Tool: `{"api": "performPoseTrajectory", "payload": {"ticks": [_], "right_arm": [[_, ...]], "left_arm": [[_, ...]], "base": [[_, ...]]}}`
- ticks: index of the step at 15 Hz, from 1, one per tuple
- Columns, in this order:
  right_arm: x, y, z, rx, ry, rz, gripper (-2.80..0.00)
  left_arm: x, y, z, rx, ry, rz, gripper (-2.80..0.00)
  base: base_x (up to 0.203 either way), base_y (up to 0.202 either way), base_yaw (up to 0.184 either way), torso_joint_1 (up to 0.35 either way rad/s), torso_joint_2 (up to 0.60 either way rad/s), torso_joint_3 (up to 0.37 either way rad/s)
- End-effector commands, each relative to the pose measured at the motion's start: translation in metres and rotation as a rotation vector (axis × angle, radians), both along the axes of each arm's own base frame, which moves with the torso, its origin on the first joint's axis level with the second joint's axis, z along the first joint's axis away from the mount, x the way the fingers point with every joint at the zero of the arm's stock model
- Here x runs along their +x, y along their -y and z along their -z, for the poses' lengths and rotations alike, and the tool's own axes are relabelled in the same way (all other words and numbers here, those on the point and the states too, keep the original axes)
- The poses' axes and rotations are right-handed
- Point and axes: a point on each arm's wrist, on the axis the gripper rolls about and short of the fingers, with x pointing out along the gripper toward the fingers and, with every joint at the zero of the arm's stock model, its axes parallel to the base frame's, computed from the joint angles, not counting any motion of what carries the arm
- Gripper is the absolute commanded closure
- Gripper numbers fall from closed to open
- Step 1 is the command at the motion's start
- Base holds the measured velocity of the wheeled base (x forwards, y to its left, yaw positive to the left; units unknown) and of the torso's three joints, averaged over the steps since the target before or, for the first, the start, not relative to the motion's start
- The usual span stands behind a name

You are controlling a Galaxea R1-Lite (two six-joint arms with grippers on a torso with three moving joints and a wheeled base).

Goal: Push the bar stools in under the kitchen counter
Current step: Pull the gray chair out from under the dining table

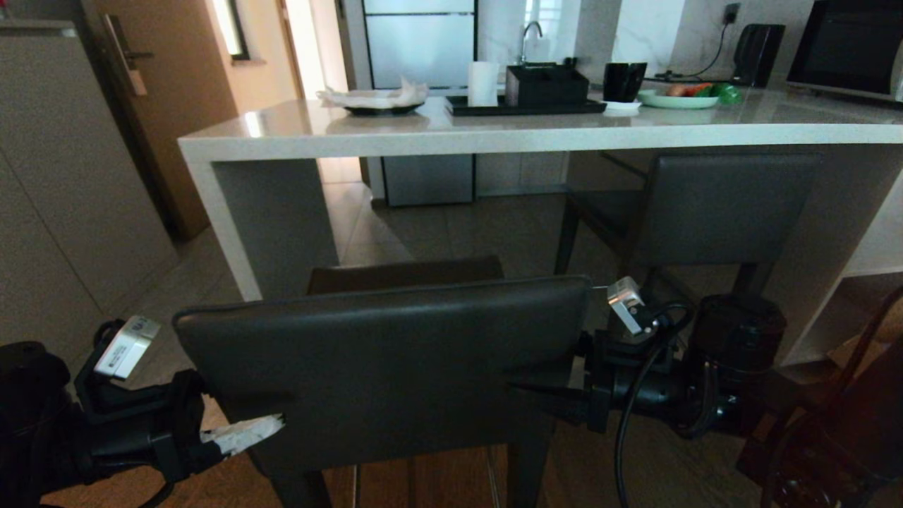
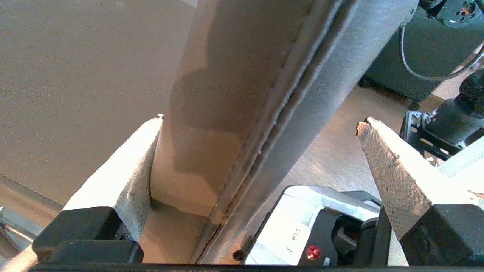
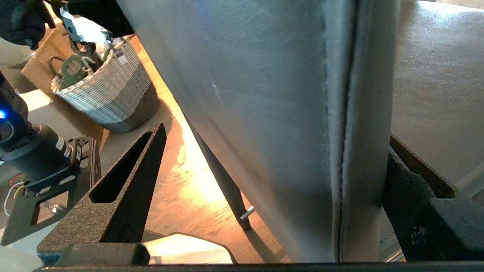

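Of the 2 bar stools, the far stool (image 1: pixel 712 212) already sits tucked under the kitchen counter (image 1: pixel 536 134), while the near stool (image 1: pixel 384 367) stands well clear of its front edge. The left gripper (image 1: pixel 243 432) and right gripper (image 1: pixel 543 395) straddle the backrest's 2 side edges, jaws spread wide (nothing clamped). Next, I reckon, comes a steady, even push forward.

The legs of the near dark grey padded leather bar stool (image 1: pixel 384 367) are cut off by the head view's lower edge. The far matching stool's (image 1: pixel 705 208) seat is largely hidden behind its backrest.
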Motion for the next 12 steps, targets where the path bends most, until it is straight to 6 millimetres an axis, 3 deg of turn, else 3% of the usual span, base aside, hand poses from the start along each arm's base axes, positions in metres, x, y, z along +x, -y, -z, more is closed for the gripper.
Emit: {"api": "performPoseTrajectory", "payload": {"ticks": [1,9,12], "right_arm": [[-0.0011,0.0003,-0.0025,0.006,0.012,-0.005,-2.8],[-0.0037,0.0022,-0.0021,0.003,0.007,-0.005,-2.8],[-0.002,0.0056,-0.0026,0.004,0.011,0.01,-2.8]], "left_arm": [[-0.0011,0.0,-0.002,0.001,0.014,0.006,-2.8],[0.0012,0.0001,-0.0015,0.0,0.005,-0.018,-2.8],[0.001,0.0001,-0.0013,0.0,0.004,-0.022,-2.8]], "base": [[-0.188,0.0,-0.003,0.004,0.0,0.002],[-0.187,0.0,-0.003,0.003,0.0,0.003],[-0.025,0.0,0.001,-0.002,0.0,0.002]]}}
